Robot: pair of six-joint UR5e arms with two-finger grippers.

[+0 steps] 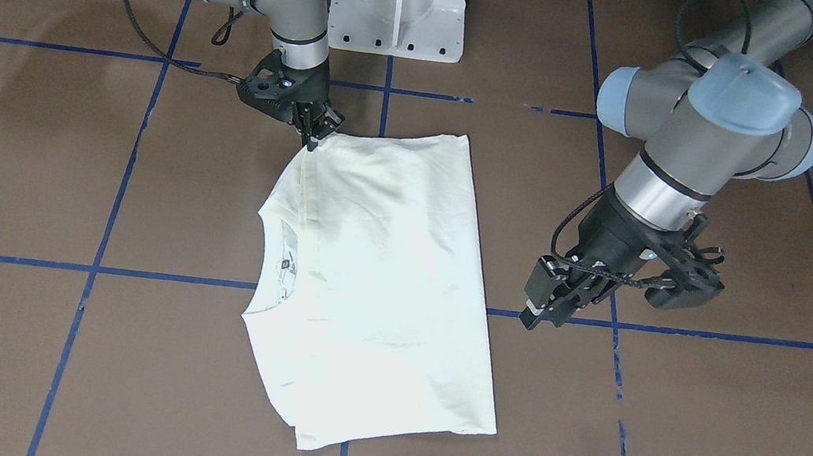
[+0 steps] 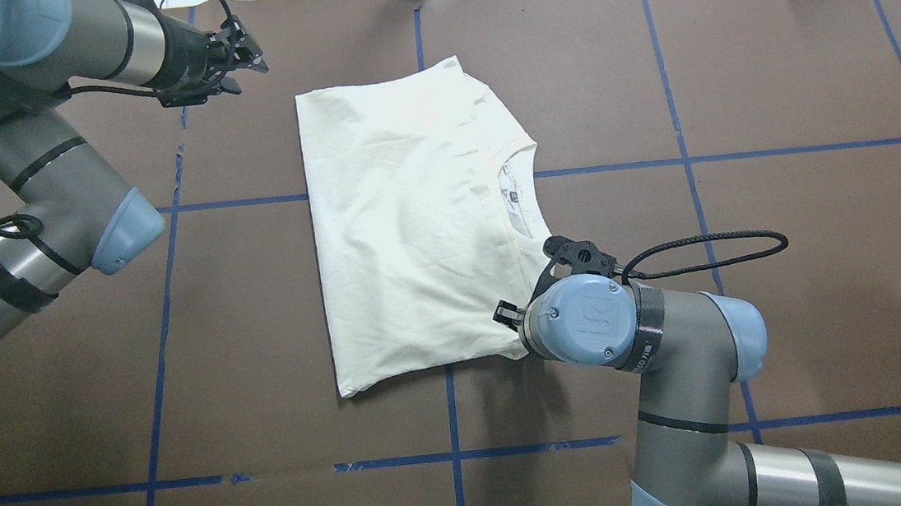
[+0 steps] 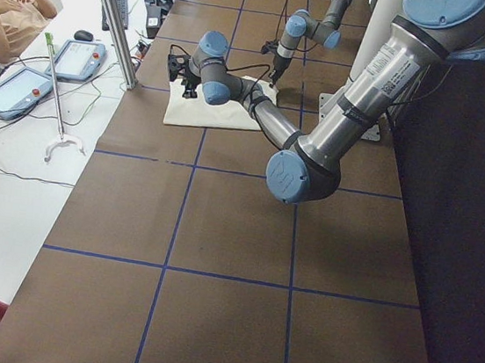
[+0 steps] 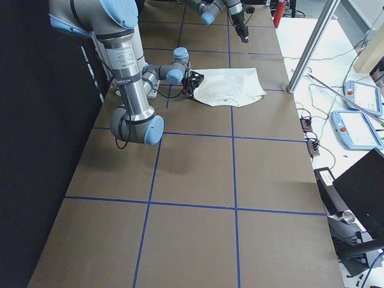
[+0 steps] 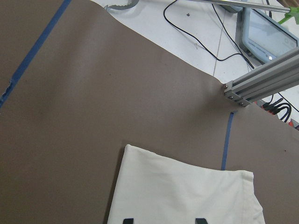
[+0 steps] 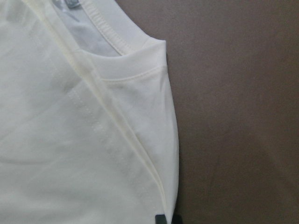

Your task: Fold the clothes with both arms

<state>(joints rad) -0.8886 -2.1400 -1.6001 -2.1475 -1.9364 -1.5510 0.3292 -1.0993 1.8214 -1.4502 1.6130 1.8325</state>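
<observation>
Cream shirt, folded with its plain side up, lies flat on the brown table. The right gripper is clenched on its shoulder corner, and the cloth spreads away from the fingertips. The left gripper hangs with jaws spread, the shirt's far edge near it, not touching.

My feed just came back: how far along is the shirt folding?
Done: the cream long-sleeved cotton T-shirt lies plain side up, no sleeves sticking out, as a rough rectangle. In hand: the right gripper pinches its shoulder corner on the robot's side; the left gripper hangs open beside the folded edge, off the cloth. Left: probably a side-to-side fold, robot's side to far side.
</observation>
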